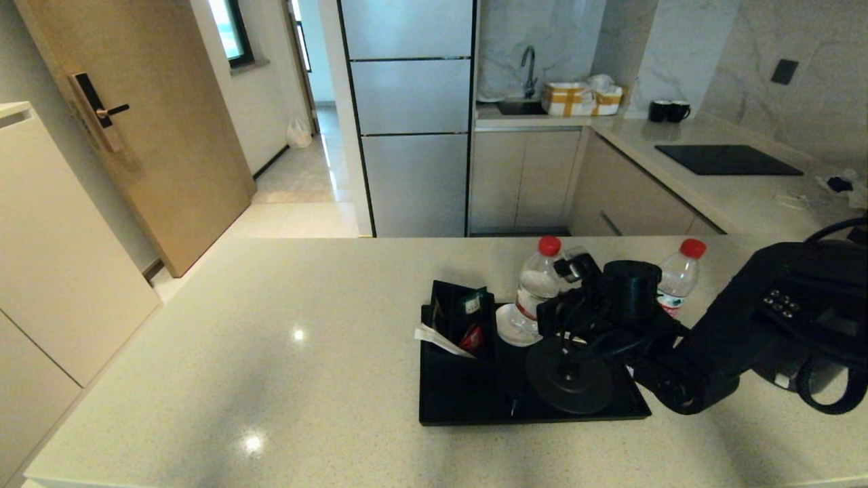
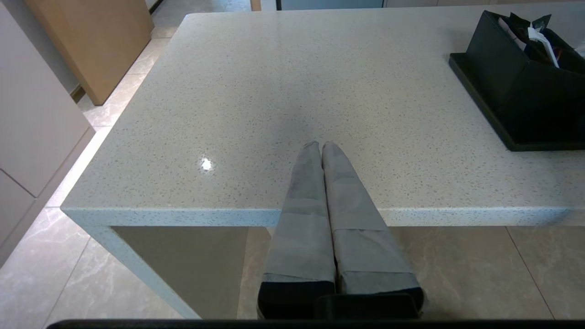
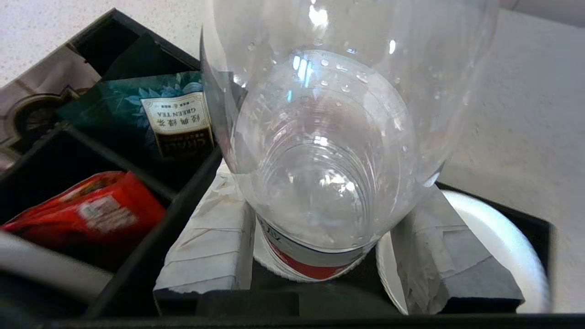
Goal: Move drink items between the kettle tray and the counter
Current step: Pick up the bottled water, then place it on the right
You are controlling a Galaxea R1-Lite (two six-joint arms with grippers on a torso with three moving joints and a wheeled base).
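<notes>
A: Where the kettle tray (image 1: 475, 407) is seen on the counter (image 1: 271, 352), what is gripped?

B: A water bottle (image 1: 536, 288) on the tray's far edge, beside the sachet box (image 1: 458, 315), is clamped by the half-closed right gripper (image 3: 320, 256). The left gripper (image 2: 322, 151) is pressed closed, empty, well left of the tray.

mugs (image 1: 668, 110): two, black, far worktop | cooktop (image 1: 729, 160): black, flat | faucet (image 1: 528, 68): over sink
</notes>
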